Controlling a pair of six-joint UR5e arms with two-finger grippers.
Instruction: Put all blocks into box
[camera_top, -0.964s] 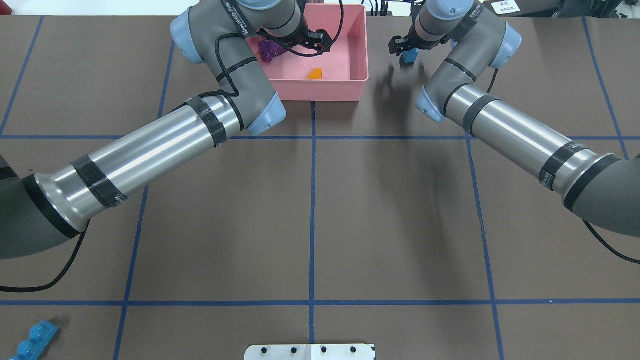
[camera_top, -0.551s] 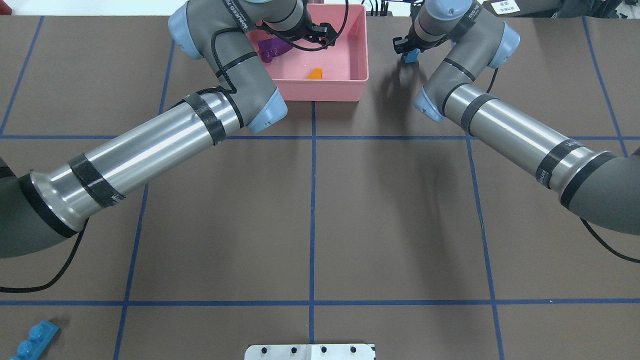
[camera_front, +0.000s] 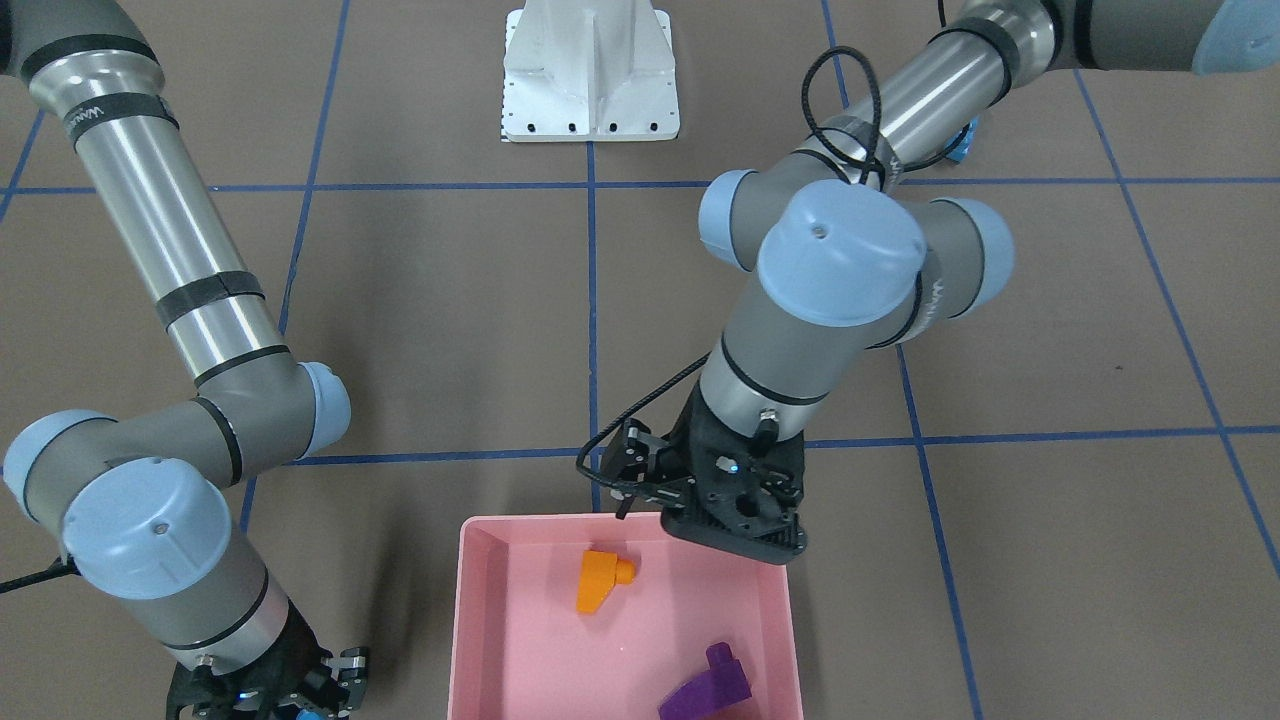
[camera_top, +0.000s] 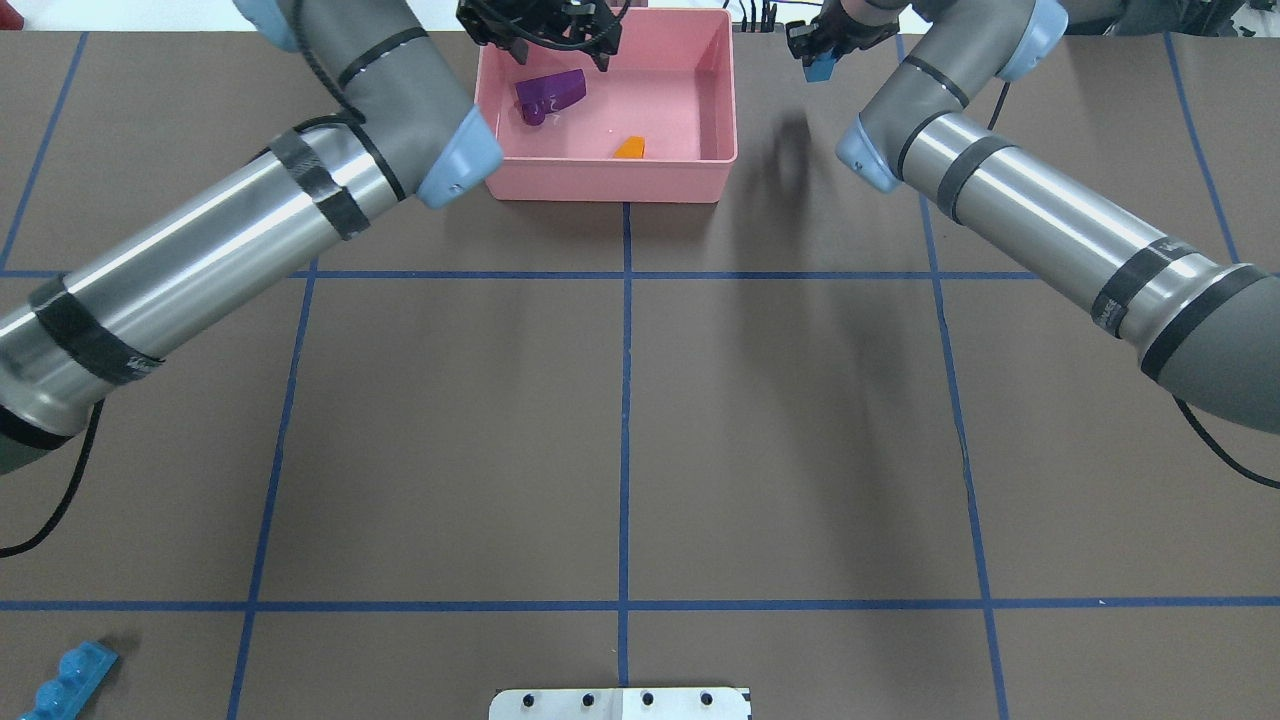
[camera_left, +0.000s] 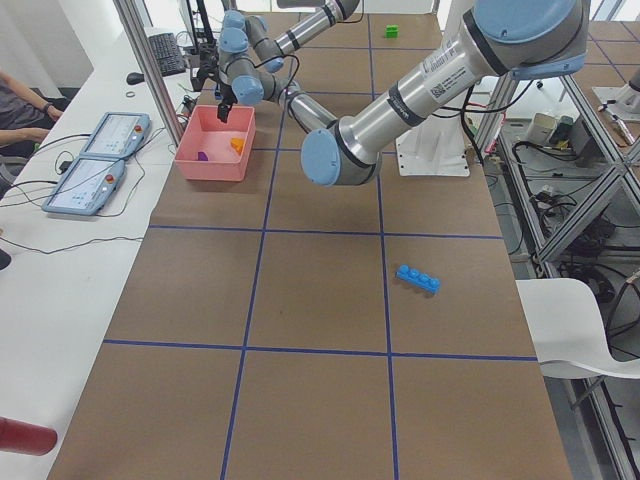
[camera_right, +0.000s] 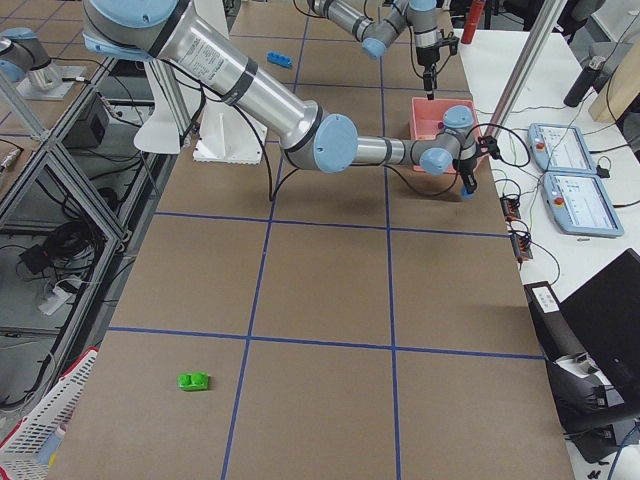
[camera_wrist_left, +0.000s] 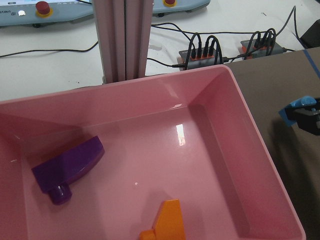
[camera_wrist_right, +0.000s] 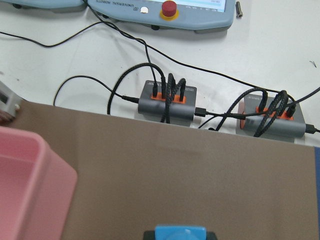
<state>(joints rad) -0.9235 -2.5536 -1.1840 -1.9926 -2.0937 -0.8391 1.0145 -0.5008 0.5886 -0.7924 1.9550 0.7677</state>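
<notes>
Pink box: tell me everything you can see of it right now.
The pink box is a shallow rectangular tray of glossy pale pink plastic, with rounded corners and an open top. It sits flat on the brown table, at the edge farthest from the robot. Inside lie a purple sloped brick and an orange sloped brick, apart from each other. The left claw hangs above it, open, and appears clear of it. No other thing is seen touching it.

Pink box (camera_top: 610, 182) holds orange block (camera_top: 630, 148), purple block (camera_top: 550, 93); blue bar (camera_top: 68, 678) outside.
</notes>
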